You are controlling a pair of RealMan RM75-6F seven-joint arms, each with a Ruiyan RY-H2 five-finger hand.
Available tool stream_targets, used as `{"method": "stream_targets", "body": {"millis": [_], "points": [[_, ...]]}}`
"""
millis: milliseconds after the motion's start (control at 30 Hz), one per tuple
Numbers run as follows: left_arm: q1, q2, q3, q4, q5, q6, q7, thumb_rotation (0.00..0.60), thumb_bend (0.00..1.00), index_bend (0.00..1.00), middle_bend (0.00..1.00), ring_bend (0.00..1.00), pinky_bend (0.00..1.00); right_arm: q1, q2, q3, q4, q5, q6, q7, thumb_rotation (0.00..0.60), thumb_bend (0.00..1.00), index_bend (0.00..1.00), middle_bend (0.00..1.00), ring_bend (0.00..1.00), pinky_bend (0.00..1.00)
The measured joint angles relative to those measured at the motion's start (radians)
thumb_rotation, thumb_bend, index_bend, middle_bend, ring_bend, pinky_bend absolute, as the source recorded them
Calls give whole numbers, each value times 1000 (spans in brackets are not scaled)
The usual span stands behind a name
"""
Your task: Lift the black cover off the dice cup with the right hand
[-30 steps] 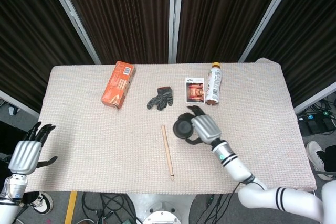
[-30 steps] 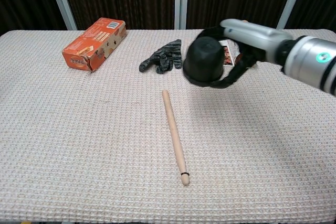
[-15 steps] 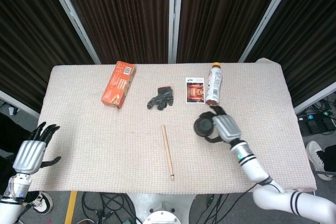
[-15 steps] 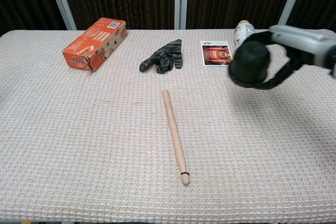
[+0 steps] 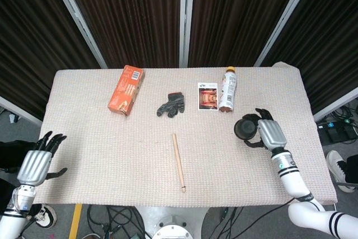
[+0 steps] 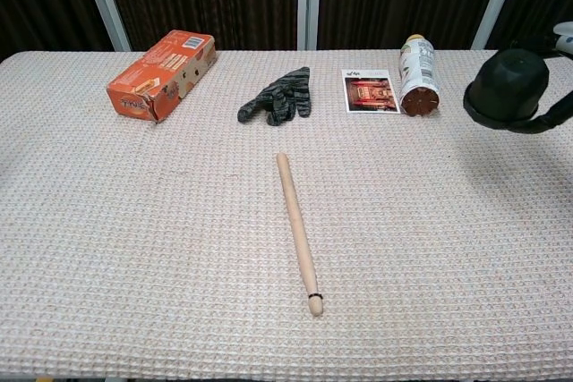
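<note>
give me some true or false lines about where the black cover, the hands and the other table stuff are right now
1. The right hand holds the black cover. True.
2. The black cover rests on the table. False: the chest view shows it raised above the cloth.
3. The left hand holds the wooden stick. False: it holds nothing, fingers apart, over the table's left edge; the stick lies alone mid-table.
4. The bottle lies on its side beside the photo card. True.
5. The black glove sits on the orange box. False: they lie apart on the cloth.
</note>
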Motion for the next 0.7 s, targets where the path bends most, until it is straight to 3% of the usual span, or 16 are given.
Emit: {"method": "stream_targets", "body": {"millis": [133,267,433,700], "points": [[4,7,-6,-13,-5,12,12,600,124,134,118,0,180,47,-67,0,1,-45,-41,-1,600,168,346,414,56,0],[4,12,-14,-19,-15,12,12,600,123,134,119,0,180,127,-166,13,-32,-93,-69,-105,600,166,348,414,57,0],[2,2,-11,1,-11,8,1,600,124,134,119,0,180,116,-182,3,-51,-103,-13,-170,600,166,348,418,57,0],[-2,-23,-1,23,-7,-7,4,600,123,134,118,0,180,14,-152,-57,134,-61,-18,0,600,167,348,417,56,0]]}}
